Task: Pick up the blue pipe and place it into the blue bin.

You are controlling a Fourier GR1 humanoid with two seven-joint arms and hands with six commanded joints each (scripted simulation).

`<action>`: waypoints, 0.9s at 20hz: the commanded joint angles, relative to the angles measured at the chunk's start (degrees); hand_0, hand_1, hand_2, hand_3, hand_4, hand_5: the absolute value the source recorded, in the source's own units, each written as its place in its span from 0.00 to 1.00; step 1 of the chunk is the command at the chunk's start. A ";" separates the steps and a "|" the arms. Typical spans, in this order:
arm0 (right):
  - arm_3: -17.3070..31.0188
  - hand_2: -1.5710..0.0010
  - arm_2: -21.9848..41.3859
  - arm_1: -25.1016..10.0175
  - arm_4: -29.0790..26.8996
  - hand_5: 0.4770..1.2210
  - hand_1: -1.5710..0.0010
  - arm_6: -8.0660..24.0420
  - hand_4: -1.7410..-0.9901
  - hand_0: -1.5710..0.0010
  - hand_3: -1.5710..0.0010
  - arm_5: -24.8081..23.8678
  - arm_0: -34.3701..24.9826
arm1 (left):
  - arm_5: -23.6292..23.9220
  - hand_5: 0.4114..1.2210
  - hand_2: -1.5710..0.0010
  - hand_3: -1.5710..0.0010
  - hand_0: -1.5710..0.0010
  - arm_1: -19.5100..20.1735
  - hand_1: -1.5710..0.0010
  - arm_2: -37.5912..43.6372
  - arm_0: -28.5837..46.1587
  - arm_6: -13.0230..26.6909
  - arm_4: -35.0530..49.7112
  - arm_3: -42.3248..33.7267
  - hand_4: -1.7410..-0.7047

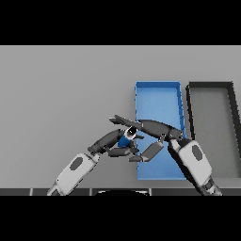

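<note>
- One blue pipe (125,140) shows as a small blue body with a white, black-holed end between the two hands, just outside the near left edge of the blue bin (158,96), with most of it hidden by fingers.
- Right hand (153,127) reaches leftward over the bin's edge; its fingers are open and stretched out around the pipe, not yet closed on it.
- Left hand (110,140) sits just to the left of the right hand, its fingers bent and touching or nearly touching the same spot; whether it grips the pipe is unclear.
- Risk: the hands are crowded together, so moving one could knock the other and jar the pipe loose onto the grey surface (61,103).
- Risk: the pipe looks low against the bin wall, so a sideways carry without lift could catch that wall.
- Risk: a black bin (232,113) lies just beyond the blue one, on the far side from the hands; overshooting would drop the pipe wrongly.
</note>
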 commanded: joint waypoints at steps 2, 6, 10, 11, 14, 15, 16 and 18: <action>1.88 1.00 1.41 2.04 1.30 0.04 1.00 1.67 0.70 1.00 1.00 -0.51 -2.06 | -0.36 1.00 0.00 0.02 0.00 0.14 0.00 0.56 -0.51 1.08 -0.20 -0.06 0.22; 6.53 0.96 1.98 4.19 0.05 0.02 0.98 3.97 0.67 0.99 0.98 0.56 -6.45 | -0.53 1.00 0.00 0.01 0.00 -0.34 0.00 1.19 -0.16 3.85 -0.43 -0.11 0.21; 7.03 0.55 3.21 6.04 0.63 0.01 0.55 3.80 0.41 0.56 0.58 1.68 -8.89 | 0.97 1.00 0.00 0.29 0.00 1.30 0.02 0.13 -0.90 5.60 -4.83 -1.16 0.09; 7.06 0.44 3.58 6.52 -0.14 0.05 0.44 3.10 0.34 0.45 0.51 1.25 -9.28 | 1.05 1.00 0.00 0.23 0.00 0.90 0.02 0.27 -1.28 4.33 -5.14 -0.95 0.07; 8.90 0.22 4.13 7.48 -2.51 0.37 0.23 1.84 0.36 0.23 0.28 -0.21 -10.34 | 0.17 1.00 0.00 0.12 0.00 -1.31 0.01 1.01 -0.15 3.08 -2.80 -0.49 0.04; 8.63 0.18 4.36 7.41 -2.25 0.50 0.18 0.41 0.38 0.18 0.23 -0.35 -9.94 | -0.43 1.00 0.00 0.09 0.00 -2.07 0.01 1.28 -0.08 2.31 -2.32 -0.02 0.03; 8.20 0.14 4.72 6.97 -1.84 0.60 0.14 -0.95 0.39 0.15 0.18 -0.37 -9.61 | -0.75 1.00 0.00 0.08 0.00 -1.84 0.01 2.09 0.35 2.28 -2.01 -0.44 0.02; 7.70 0.09 5.41 5.75 1.31 0.74 0.09 -4.10 0.41 0.09 0.12 0.63 -9.60 | -0.90 1.00 0.00 0.05 0.00 -2.04 0.00 2.31 0.09 3.17 -3.22 -0.29 0.02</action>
